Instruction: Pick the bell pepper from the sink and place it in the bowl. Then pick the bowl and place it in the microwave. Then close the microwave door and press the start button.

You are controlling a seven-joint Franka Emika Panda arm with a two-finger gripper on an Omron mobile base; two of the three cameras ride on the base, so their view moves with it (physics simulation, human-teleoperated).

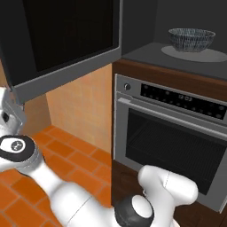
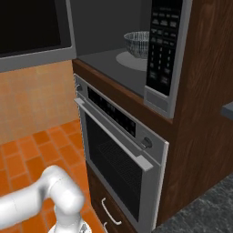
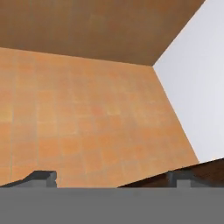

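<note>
You have the wide round bowl, dark blue-grey streaked outside, sitting on the round pale turntable plate inside the built-in dark grey microwave at the upper right of the left base view; in the right base view the same bowl shows at top centre, half hidden behind the control panel with its rows of buttons; what lies inside the bowl you cannot tell from these angles.

The microwave door, a large black glass panel in a thick grey frame, stands swung open across the upper left of the left base view; its lower edge hangs over the orange tiled wall.

Below the cavity you see the steel wall oven with its bar handle, door shut; dark wood cabinet frames the right side.

Your gripper shows at the bottom of the hand view, fingertips spread wide and released, nothing between them, facing orange tile.
</note>
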